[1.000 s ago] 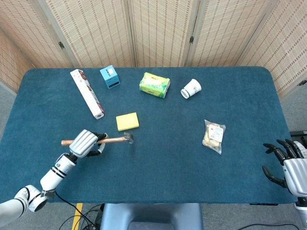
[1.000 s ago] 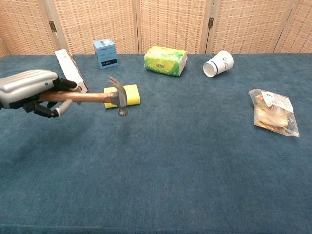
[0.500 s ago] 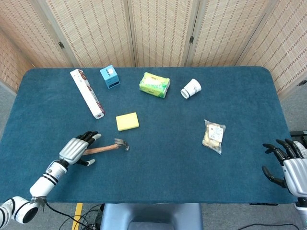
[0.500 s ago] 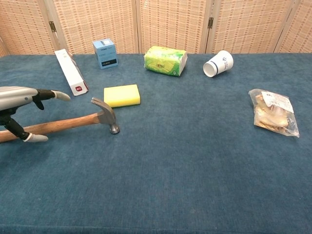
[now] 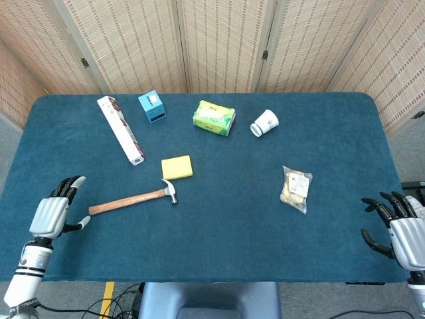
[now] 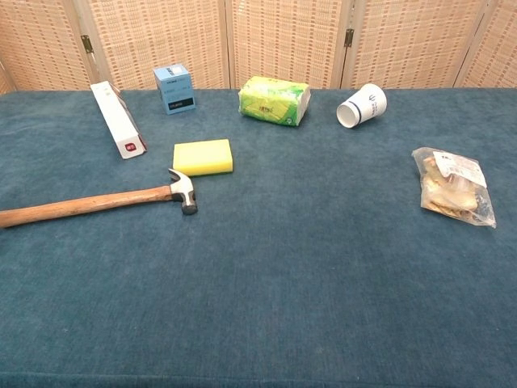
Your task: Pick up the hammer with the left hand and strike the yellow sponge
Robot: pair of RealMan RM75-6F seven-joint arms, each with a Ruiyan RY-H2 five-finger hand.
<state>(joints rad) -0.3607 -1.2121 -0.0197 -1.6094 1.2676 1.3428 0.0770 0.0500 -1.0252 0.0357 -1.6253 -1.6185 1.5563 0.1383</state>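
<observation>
On my table [image 5: 219, 232], blue cloth top: one hammer [image 5: 133, 198], wooden handle, lying flat with its metal head just below and beside the yellow sponge [image 5: 176, 167]; from the chest camera the head sits close to the sponge's near edge, and I cannot say for certain whether they touch. My left hand [image 5: 53, 214] is at the table's near left edge, empty, fingers extended and apart, near the butt of the handle but not on it. My right hand [image 5: 402, 227] is at the near right edge, fingers spread, nothing in it; the chest camera shows neither hand. Other stock, back row from left: a long white box [image 5: 121, 129] lying at an angle, a small blue box [image 5: 153, 106] upright, a green packet [image 5: 214, 117], a white paper cup [image 5: 264, 122] tipped on its side. Right of centre: a clear bag of snacks [image 5: 296, 188], flat, well apart from everything else.
</observation>
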